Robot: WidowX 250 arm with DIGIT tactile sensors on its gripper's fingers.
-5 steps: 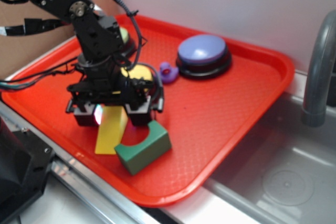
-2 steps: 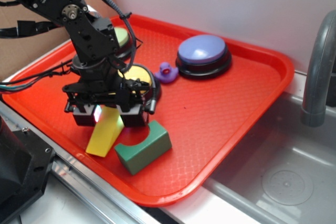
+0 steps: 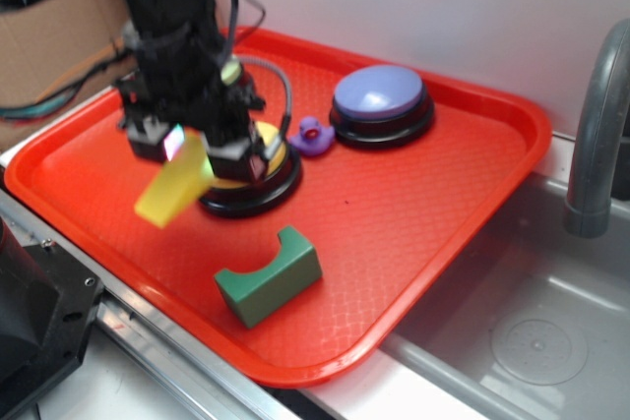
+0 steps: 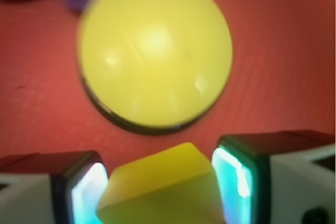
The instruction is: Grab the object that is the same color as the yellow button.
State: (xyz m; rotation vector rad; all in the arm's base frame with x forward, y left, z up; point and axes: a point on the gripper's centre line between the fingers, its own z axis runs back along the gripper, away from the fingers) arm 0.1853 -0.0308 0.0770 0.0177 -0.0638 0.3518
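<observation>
My gripper (image 3: 192, 150) is shut on the yellow wedge block (image 3: 172, 191) and holds it in the air above the red tray, tilted down to the left. In the wrist view the block (image 4: 163, 190) sits between the two pads (image 4: 231, 182). The yellow button (image 4: 155, 51) with its black base lies just beyond the jaws; in the exterior view the yellow button (image 3: 266, 150) is partly hidden behind my gripper.
The red tray (image 3: 413, 233) holds a green block with an arch cutout (image 3: 268, 274), a tiny purple duck (image 3: 313, 135), a purple-domed button (image 3: 381, 102) and a green-domed button (image 3: 232, 72) behind my arm. A grey sink and faucet (image 3: 596, 125) lie to the right.
My gripper has risen from the tray and moved back toward the yellow button, carrying the yellow wedge up with it. The green block has stayed put.
</observation>
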